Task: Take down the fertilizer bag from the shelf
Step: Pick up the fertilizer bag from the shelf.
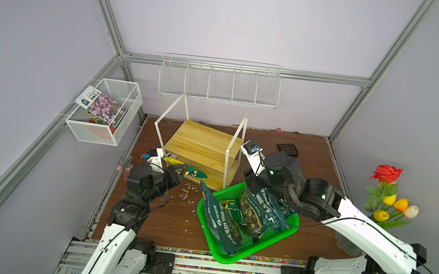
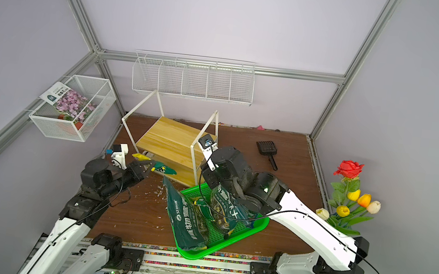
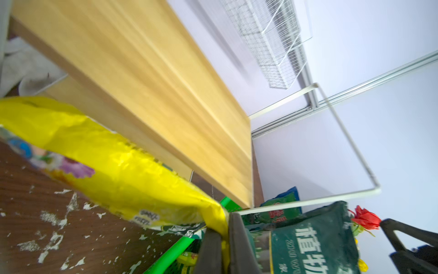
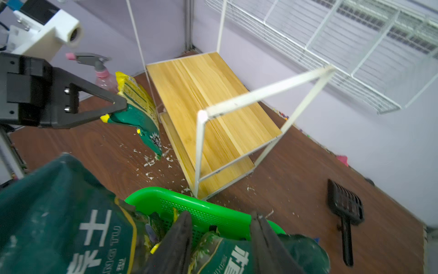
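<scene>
The shelf (image 1: 203, 147) (image 2: 172, 140), with light wooden boards and a thin white frame, stands tilted on the brown table. The fertilizer bag (image 1: 194, 172) (image 4: 139, 106) is yellow and green. It hangs in the air beside the shelf's lower tier, clear of the boards. My left gripper (image 1: 184, 169) (image 3: 228, 220) is shut on the bag's yellow edge (image 3: 106, 154). My right gripper (image 1: 252, 181) (image 4: 221, 227) is over the green basket (image 4: 189, 204). Its fingers are part open around the top of a dark green bag (image 1: 261, 205) that stands upright in the basket.
A second dark green bag (image 1: 219, 223) leans over the basket's near-left rim. White flakes (image 1: 185, 193) litter the table. A black scoop (image 2: 268, 149) lies at the back right and a spray bottle (image 4: 102, 71) stands at the left. A wire wall rack (image 1: 219, 83), a mesh box (image 1: 104, 112) and flowers (image 1: 387, 198) ring the table.
</scene>
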You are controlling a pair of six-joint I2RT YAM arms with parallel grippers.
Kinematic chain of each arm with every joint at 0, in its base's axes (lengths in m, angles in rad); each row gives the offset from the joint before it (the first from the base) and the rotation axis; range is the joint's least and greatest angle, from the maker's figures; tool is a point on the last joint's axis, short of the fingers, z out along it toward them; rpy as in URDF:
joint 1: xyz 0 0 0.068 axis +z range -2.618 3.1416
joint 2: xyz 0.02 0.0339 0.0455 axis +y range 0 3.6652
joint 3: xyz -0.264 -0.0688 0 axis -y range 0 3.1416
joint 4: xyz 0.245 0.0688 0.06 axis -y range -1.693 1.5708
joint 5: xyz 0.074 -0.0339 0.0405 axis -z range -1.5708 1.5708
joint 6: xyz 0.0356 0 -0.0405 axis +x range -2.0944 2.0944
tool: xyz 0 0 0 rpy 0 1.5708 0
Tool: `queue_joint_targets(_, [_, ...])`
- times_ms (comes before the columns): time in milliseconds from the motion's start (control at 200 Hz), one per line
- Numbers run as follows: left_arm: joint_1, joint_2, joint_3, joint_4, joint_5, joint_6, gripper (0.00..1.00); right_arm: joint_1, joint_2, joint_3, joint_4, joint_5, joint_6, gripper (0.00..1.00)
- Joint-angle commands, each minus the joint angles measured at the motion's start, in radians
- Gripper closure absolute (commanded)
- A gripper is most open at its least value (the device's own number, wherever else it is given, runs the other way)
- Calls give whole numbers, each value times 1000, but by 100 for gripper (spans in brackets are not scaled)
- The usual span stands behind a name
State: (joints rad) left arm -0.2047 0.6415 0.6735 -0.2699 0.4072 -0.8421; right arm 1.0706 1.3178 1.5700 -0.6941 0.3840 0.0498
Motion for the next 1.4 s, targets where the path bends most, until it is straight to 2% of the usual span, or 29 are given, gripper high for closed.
queue_joint_targets(0, [1,-21,86,-46,4,33,100,19,34,48,80,-79,-86,54])
queue_joint_targets(200, [2,2,206,-17,47,1,100,51,119,132,131,-188,-161,53])
queue_joint_targets(255, [2,10,235,-4,58,-9,100,60,142,149,153,-196,-182,47])
queue_joint_targets(350, [1,24,272,34,92,-38,100,62,177,173,183,-225,-202,43])
queue_joint_targets(835, [2,46,330,157,229,-170,100,57,314,265,216,-262,-245,44])
queue_joint_targets(895, [1,48,328,168,243,-179,100,55,328,278,220,-274,-243,47])
queue_joint_targets(975, [1,49,325,175,251,-186,100,54,337,291,226,-290,-240,56])
queue_joint_targets(1240, [2,51,314,201,254,-196,100,54,339,297,234,-295,-234,100])
queue_joint_targets(1395, [1,55,306,223,257,-208,100,54,336,294,238,-299,-234,100])
